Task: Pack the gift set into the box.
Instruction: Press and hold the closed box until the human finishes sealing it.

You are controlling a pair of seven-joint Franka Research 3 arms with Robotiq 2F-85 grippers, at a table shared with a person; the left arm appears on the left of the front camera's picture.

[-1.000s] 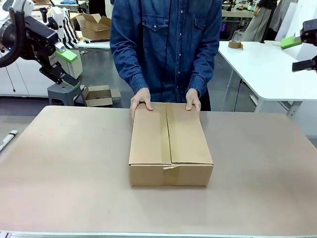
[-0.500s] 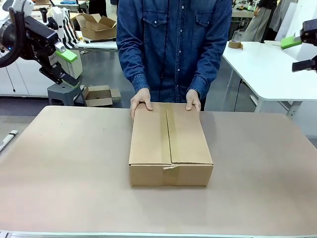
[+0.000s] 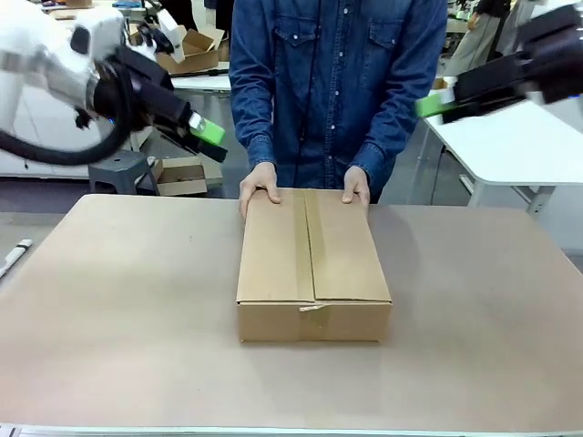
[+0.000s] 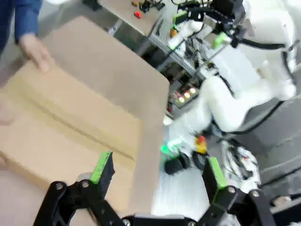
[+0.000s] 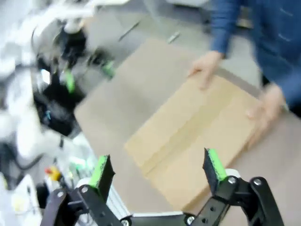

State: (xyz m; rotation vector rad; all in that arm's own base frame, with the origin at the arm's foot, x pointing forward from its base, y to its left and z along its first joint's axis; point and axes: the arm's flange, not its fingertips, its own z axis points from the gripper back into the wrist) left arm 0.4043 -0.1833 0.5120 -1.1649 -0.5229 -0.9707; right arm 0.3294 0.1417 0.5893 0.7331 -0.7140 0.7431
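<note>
While the box (image 3: 314, 264) sits with its flaps shut at the middle of the table (image 3: 109, 309), both grippers hang in the air beyond its far end, touching nothing. The left gripper (image 3: 209, 141) is above the table's far edge, up and to the left of the box. In the wrist view its fingers (image 4: 102, 167) stand wide apart with nothing between them, and the box lies below, toward that picture's left. The right gripper (image 3: 435, 102) is higher, beside the person's sleeve, up and to the right of the box. Its fingers (image 5: 214, 165) are likewise spread wide and bare, with the box below and beyond them.

The person's hands (image 3: 260, 182) rest on the box's far short edge, one at each corner. The flaps meet along a centre seam running toward the robot. Bare tabletop lies to the left, right and near side of the box, while the person stands at the far side.
</note>
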